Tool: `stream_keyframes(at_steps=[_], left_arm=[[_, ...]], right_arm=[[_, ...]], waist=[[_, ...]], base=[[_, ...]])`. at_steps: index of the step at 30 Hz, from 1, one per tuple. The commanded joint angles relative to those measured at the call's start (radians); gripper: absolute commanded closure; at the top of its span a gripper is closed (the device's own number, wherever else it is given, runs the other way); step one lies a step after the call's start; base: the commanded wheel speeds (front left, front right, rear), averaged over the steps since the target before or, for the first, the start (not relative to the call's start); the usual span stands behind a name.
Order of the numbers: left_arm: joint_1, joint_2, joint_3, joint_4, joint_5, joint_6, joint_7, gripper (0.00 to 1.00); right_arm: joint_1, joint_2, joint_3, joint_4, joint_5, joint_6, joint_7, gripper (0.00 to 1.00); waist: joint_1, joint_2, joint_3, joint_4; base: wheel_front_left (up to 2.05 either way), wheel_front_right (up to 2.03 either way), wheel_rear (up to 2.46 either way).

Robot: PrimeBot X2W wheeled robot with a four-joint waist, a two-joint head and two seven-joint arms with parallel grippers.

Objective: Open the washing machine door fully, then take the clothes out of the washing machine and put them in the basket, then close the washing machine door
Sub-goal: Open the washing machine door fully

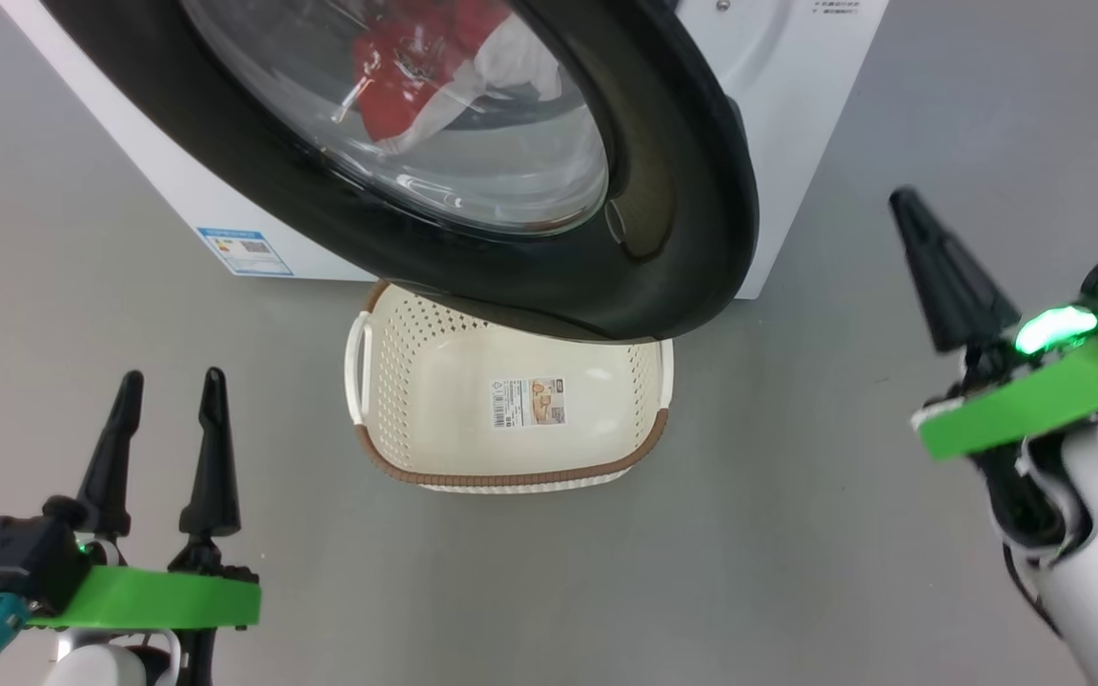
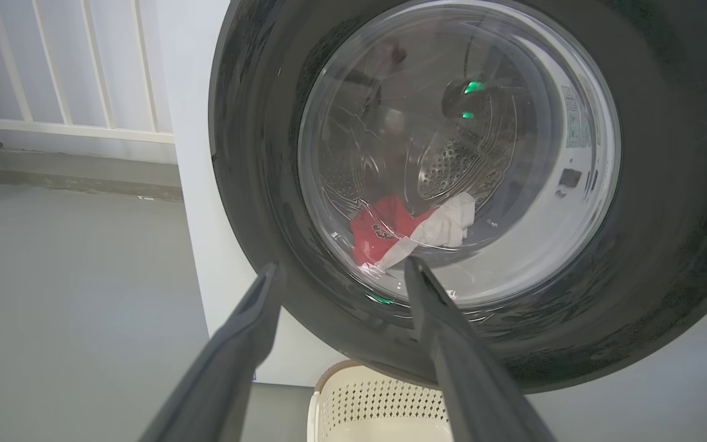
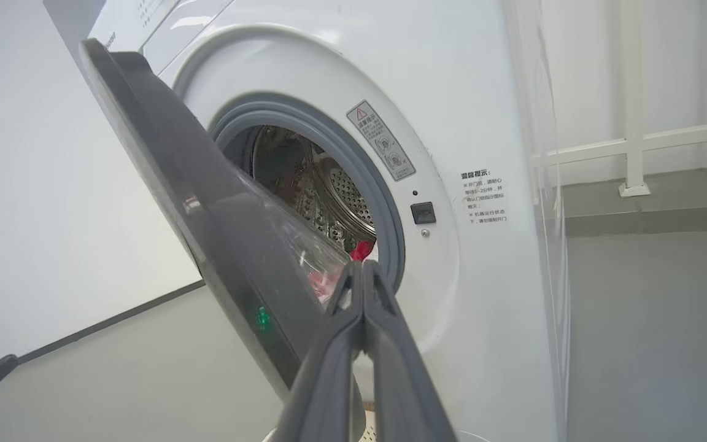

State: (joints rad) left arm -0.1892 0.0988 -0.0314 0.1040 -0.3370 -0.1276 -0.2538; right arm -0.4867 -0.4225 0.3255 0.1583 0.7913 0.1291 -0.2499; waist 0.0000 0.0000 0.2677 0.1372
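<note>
The white washing machine point(image 1: 797, 76) has its door point(image 1: 682, 191) swung partly open, the black rim hanging over the far end of the cream basket point(image 1: 511, 476) on the floor. Through the glass I see the clothes point(image 1: 406, 67), red and white, lying in the steel drum point(image 3: 341, 190). My left gripper point(image 1: 174, 376) is open and empty, low at the left, pointing at the door point(image 2: 255, 184) with the clothes point(image 2: 384, 230) behind the glass. My right gripper point(image 1: 904, 200) is shut and empty, right of the door; its tips point(image 3: 359, 265) sit near the door's free edge point(image 3: 206, 215).
Grey floor point(image 1: 797, 476) spreads around the basket. A blue sticker point(image 1: 244, 252) marks the washer's lower front corner. A white railing point(image 2: 71, 129) stands behind the machine on one side and a railing point(image 3: 636, 147) runs along a ledge on the other.
</note>
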Motion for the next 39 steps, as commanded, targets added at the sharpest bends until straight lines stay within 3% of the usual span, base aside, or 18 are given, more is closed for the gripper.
stream_keyframes(at_steps=[1, 7, 15, 28, 39], left_arm=[[-0.021, 0.024, 0.031, -0.02, 0.003, -0.003, -0.008, 0.0], [-0.026, 0.021, 0.03, -0.016, 0.002, -0.003, -0.008, 0.0], [-0.032, 0.019, 0.024, -0.012, 0.0, -0.003, -0.008, 0.0], [-0.041, 0.016, 0.022, -0.004, -0.007, -0.003, -0.008, 0.0], [-0.04, 0.008, 0.026, 0.0, -0.005, -0.003, -0.008, 0.0]], right_arm=[[-0.025, -0.014, 0.019, -0.009, 0.044, 0.002, -0.01, 1.0], [-0.136, -0.045, 0.021, 0.037, 0.252, 0.002, 0.029, 1.0], [-0.253, -0.062, 0.049, 0.137, 0.52, 0.002, 0.213, 1.0], [-0.377, -0.022, 0.081, 0.241, 0.775, 0.002, 0.483, 1.0], [-0.417, 0.001, 0.109, 0.28, 0.845, 0.002, 0.658, 1.0]], waist=[[0.0, 0.0, 0.002, 0.003], [0.0, 0.0, 0.005, 0.007], [0.0, 0.0, 0.01, 0.019], [0.0, 0.0, 0.018, 0.053], [0.0, 0.0, 0.011, 0.074]], base=[[0.0, 0.0, 0.0], [0.0, 0.0, 0.0], [0.0, 0.0, 0.0], [0.0, 0.0, 0.0], [0.0, 0.0, 0.0]])
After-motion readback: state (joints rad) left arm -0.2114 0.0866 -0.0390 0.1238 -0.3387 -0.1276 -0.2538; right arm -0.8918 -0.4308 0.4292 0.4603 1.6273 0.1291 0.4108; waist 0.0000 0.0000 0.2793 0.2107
